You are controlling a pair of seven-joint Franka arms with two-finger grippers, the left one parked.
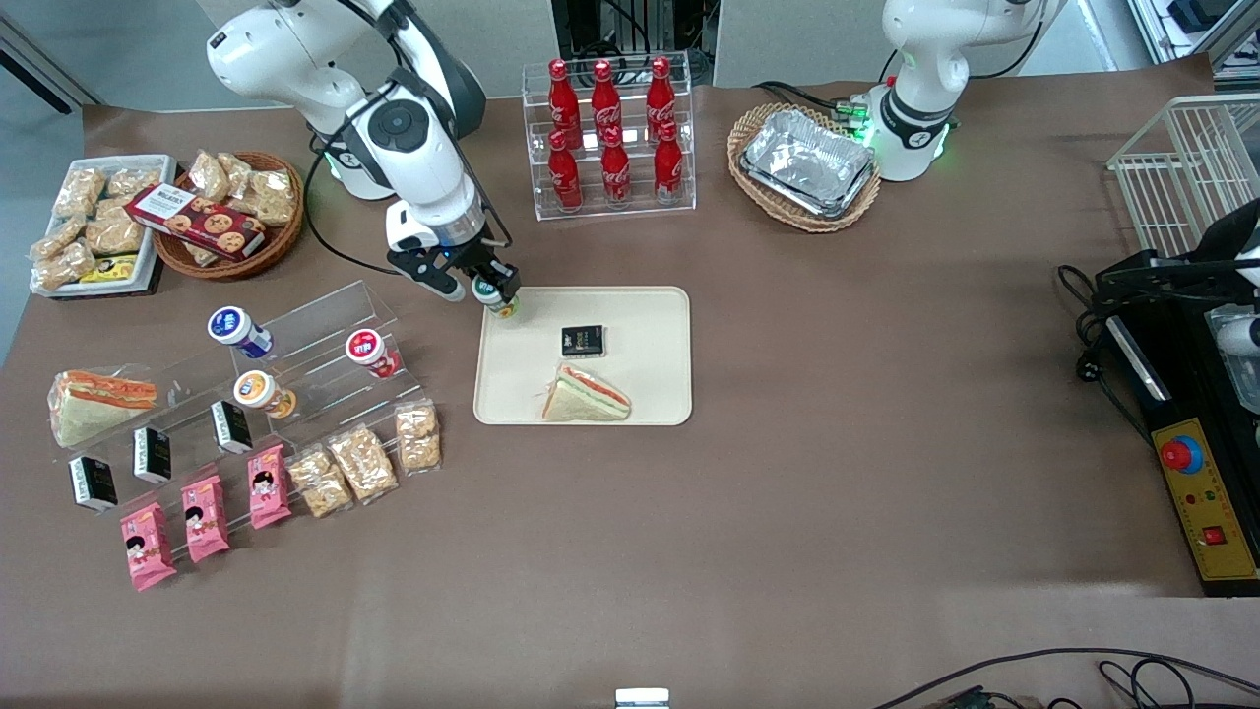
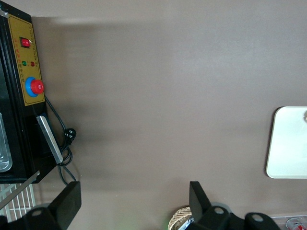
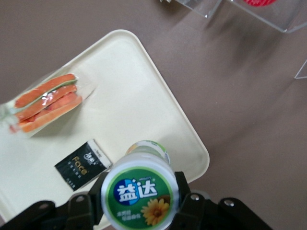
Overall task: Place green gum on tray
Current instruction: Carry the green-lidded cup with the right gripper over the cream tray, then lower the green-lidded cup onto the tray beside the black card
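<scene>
- My gripper (image 1: 484, 288) hangs over the corner of the tray (image 1: 650, 305) farthest from the front camera, at the working arm's end.
- My fingers are closed on the green gum (image 3: 139, 191), one on each side of the canister, lid facing the wrist camera.
- The gum is off the tray surface, above its rim.
- On the tray lie a black packet (image 1: 582, 341) and a wrapped sandwich (image 1: 586, 395), both apart from the gum.

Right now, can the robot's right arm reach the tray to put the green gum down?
Probably yes. The gripper holds the green gum over the tray corner, above bare tray; the black packet and sandwich lie apart from it.
</scene>
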